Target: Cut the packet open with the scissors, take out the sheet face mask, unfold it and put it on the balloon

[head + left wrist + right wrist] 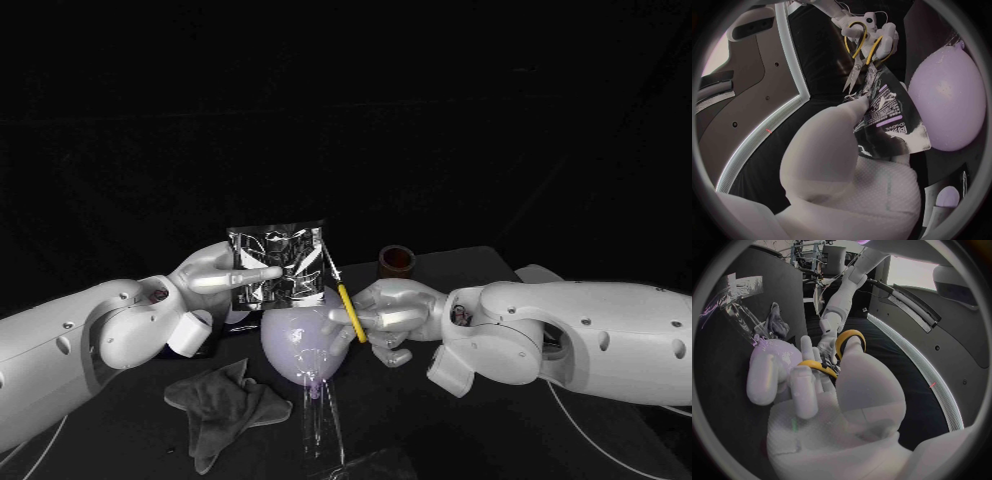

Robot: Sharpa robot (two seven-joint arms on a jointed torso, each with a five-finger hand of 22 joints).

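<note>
Left robot hand (216,281) tight on packet (281,262), right robot hand (395,316) on scissors (351,312); blades (852,76) plain from left wrist.

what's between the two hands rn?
Head view: the balloon, low between left hand and right hand; above it the scissors, blades at the edge of the packet.

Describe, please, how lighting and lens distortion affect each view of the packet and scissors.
Head view: dark surroundings, with glare patches on the packet held by the left hand. Left wrist view: the fisheye bends straight edges, and the balloon is softly lit. Right wrist view: the same bending, and the right hand covers much of the scissors.
</note>
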